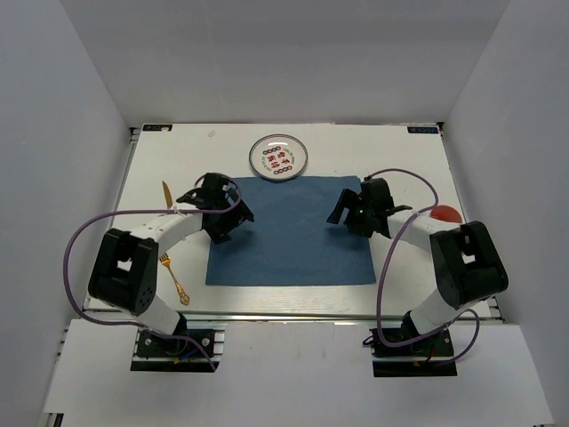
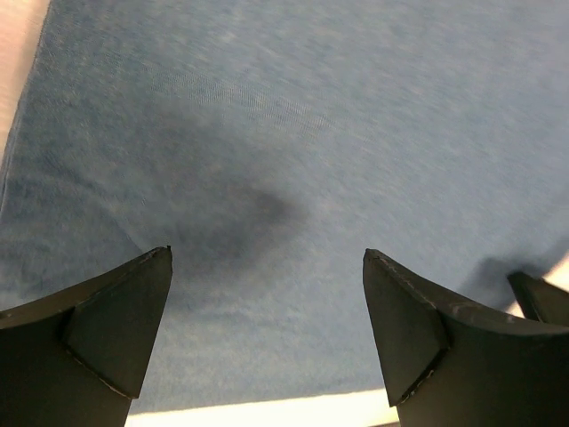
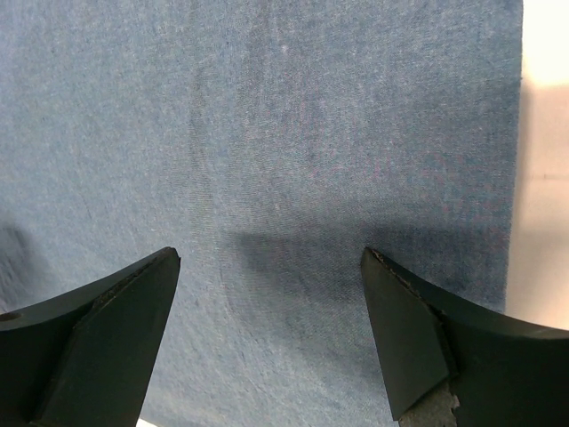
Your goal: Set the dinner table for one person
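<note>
A blue cloth placemat (image 1: 289, 233) lies flat in the middle of the white dinner table (image 1: 400, 151). A round plate (image 1: 278, 157) with a red pattern sits just beyond its far edge. A gold knife (image 1: 166, 194) and a gold fork (image 1: 174, 277) lie on the table left of the mat. My left gripper (image 1: 234, 216) is open and empty over the mat's left part. My right gripper (image 1: 341, 212) is open and empty over its right part. Each wrist view shows spread fingers above the blue cloth (image 2: 267, 133) (image 3: 311, 133), with nothing between them.
A red rounded object (image 1: 444, 214) sits on the table right of the mat, partly behind my right arm. Purple cables loop off both arms. White walls close in the table on three sides. A metal rail runs along the front edge.
</note>
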You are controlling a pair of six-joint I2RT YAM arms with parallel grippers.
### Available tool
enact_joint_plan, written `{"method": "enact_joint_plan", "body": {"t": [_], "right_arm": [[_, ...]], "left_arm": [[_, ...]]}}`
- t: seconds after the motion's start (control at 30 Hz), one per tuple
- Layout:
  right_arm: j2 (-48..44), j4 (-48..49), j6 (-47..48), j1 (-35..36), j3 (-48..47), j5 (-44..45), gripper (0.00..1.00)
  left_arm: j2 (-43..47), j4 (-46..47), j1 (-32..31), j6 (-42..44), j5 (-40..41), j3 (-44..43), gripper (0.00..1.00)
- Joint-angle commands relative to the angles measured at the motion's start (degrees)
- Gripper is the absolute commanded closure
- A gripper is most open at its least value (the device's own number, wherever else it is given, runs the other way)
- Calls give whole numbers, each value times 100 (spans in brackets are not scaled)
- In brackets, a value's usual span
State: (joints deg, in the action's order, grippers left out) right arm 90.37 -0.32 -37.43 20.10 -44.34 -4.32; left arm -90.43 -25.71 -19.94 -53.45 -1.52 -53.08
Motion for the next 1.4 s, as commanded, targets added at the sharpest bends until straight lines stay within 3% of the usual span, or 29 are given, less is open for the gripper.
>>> {"method": "enact_joint_plan", "body": {"t": [0.0,0.3,0.57,0.67,0.73,0.93,1.07,1.37], "right_arm": [[297,-364,227,-41,-136,98,11],[-440,-460,52,-24,110,168,11],[-292,-715,218,-50,-635,177,11],[-222,-321,412,-67,-918,-139,11],[85,-240,465,-67,-1207,-245,11],[1728,-645,737,-76,-3509,-746,11],[3211,-1119,903,-111,-5404,-1079,11],[5420,-1453,703,-287,-7843,-1790,19]], "left_arm": [[640,-135,8,37,-6,-229,2],[1010,-601,8,212,301,-659,2],[1247,-812,8,344,336,-809,2],[1405,-952,8,458,389,-906,2],[1589,-1137,78,520,381,-958,2],[2335,-1805,78,1028,556,-1161,2],[2609,-2164,78,1906,320,-1327,2],[3417,-2246,78,2857,380,-1003,2]]}}
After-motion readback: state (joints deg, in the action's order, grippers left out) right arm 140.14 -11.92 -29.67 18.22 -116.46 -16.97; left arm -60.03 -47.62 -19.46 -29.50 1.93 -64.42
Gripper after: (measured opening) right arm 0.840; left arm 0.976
